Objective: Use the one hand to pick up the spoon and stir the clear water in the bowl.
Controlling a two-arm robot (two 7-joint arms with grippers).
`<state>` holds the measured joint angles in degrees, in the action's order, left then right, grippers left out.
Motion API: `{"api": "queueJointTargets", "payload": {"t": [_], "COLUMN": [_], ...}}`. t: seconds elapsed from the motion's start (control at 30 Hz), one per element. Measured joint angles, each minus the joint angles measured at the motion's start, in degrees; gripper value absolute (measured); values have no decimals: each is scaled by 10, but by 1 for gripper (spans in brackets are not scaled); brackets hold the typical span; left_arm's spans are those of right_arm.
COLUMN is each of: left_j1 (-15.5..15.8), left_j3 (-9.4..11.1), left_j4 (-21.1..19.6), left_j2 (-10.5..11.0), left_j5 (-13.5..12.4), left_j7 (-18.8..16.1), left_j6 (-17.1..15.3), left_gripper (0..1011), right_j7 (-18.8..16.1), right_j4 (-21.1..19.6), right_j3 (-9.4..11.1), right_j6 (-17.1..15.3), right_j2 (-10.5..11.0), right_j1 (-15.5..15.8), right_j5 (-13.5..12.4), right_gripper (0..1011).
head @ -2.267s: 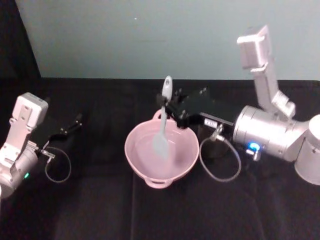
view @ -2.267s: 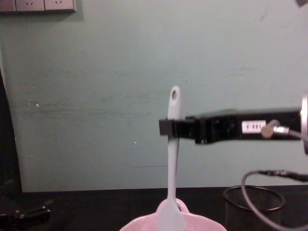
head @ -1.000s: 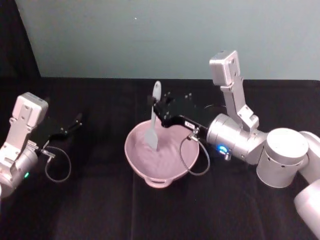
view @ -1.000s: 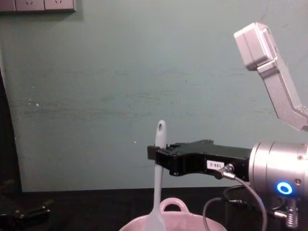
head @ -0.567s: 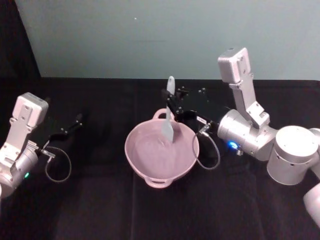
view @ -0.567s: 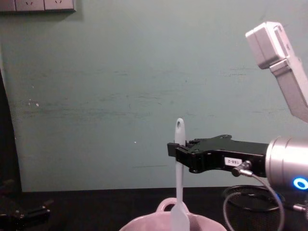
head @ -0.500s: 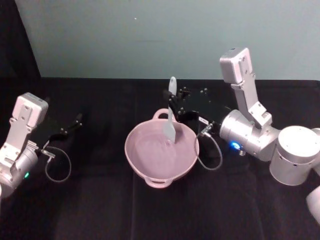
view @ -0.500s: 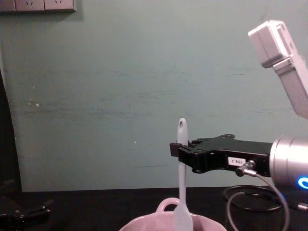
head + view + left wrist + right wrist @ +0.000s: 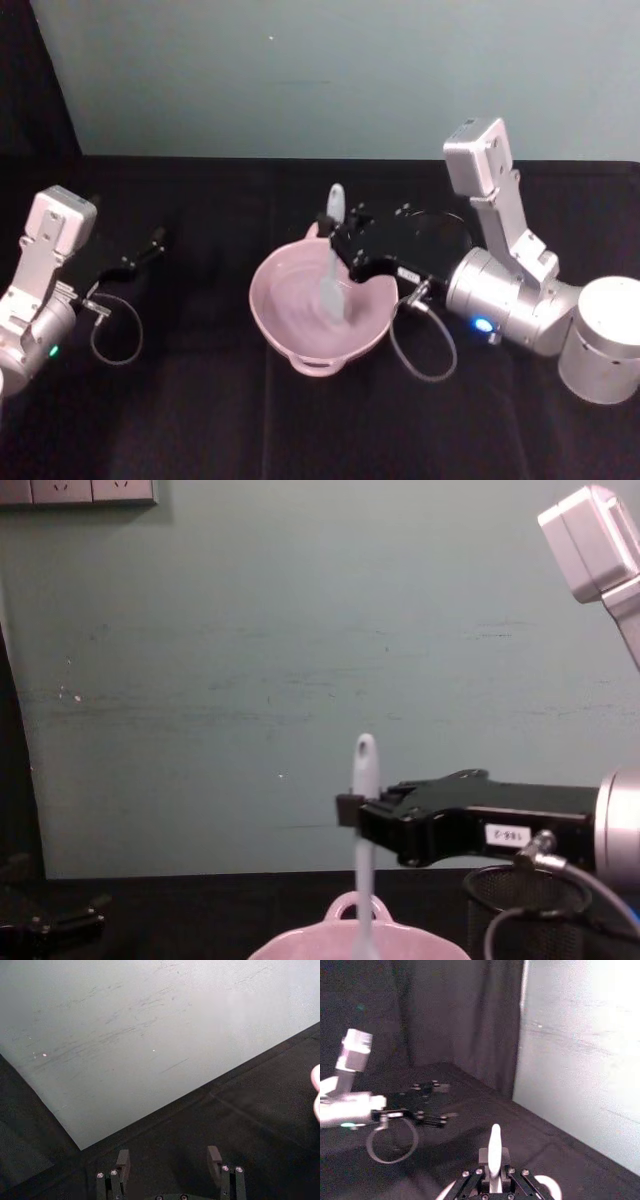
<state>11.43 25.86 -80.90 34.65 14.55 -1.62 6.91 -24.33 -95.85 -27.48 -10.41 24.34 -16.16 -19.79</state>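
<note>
The pale pink bowl (image 9: 300, 335) sits mid-table, its loop handle and rim low in the chest view (image 9: 352, 938). The white spoon (image 9: 333, 262) stands nearly upright, its blade down in the water near the bowl's middle. My right gripper (image 9: 338, 238) is shut on the spoon's handle, reaching in from the right above the bowl's far rim. From the side, the spoon (image 9: 364, 800) rises past the right gripper (image 9: 350, 810); in the right wrist view the handle (image 9: 494, 1146) sticks out of the shut jaws. My left gripper (image 9: 152, 244) rests open far left, well apart from the bowl.
A black wire-mesh cup (image 9: 520, 908) stands behind and right of the bowl, under my right arm. Grey cable loops (image 9: 420, 345) hang from the right wrist close to the bowl's right side. A teal wall borders the black table at the back.
The right gripper has carried the spoon from the bowl's far right side toward the middle and slightly lower, after a sweep to the left side. The left arm has stayed still.
</note>
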Motion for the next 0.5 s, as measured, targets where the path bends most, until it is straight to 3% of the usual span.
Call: {"api": "queueJointTargets", "payload": {"t": [0.27, 0.5], "left_j1": [0, 0], "left_j3": [0, 0], "left_j4": [0, 0], "left_j2": [0, 0], "left_j5": [0, 0], "left_j7": [0, 0], "left_j6": [0, 0], "left_gripper": [1011, 1011], "right_j7": [-8, 7], "right_j4": [5, 59], "right_j3": [-20, -23], "right_j6": [6, 31], "right_j2": [-21, -61], "right_j1": [2, -19], "right_j5": [-5, -5], "right_gripper": [114, 114]}}
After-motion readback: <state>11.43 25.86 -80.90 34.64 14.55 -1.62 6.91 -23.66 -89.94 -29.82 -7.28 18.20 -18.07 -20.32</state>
